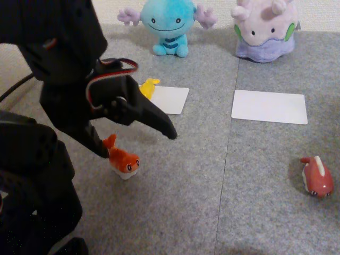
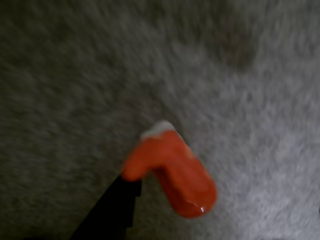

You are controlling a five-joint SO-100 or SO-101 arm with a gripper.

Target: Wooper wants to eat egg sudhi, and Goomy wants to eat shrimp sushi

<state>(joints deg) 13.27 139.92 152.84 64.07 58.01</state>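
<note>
in the other view, the black arm fills the left side, and its gripper (image 1: 135,142) hangs low over the grey carpet (image 1: 212,202) with its fingers spread wide. one finger points right and ends in a dark tip above the floor; the other reaches down to the red-orange tail of the shrimp sushi (image 1: 123,159). the shrimp sushi stands on the carpet just below the gripper, its white base down and its eyes toward the camera; the lower finger looks to be touching its tail, though i cannot tell for sure. the egg sudhi (image 1: 149,87) sits at the left edge of a white card (image 1: 171,99), partly hidden behind the arm. wooper (image 1: 169,24) sits at the back, right behind that card. goomy (image 1: 265,29) sits at the back right, and a second white card (image 1: 269,107) lies in front of it, bare. a dark-red toy (image 1: 317,177) with a white stripe lies on the carpet at the far right, well apart from the rest.

in the wrist view, the picture is blurred. the shrimp sushi (image 2: 172,167) shows at the middle bottom on the carpet (image 2: 75,75), its white base at the top. one black finger (image 2: 112,210) comes in from the bottom edge and meets the toy's left end.
</note>
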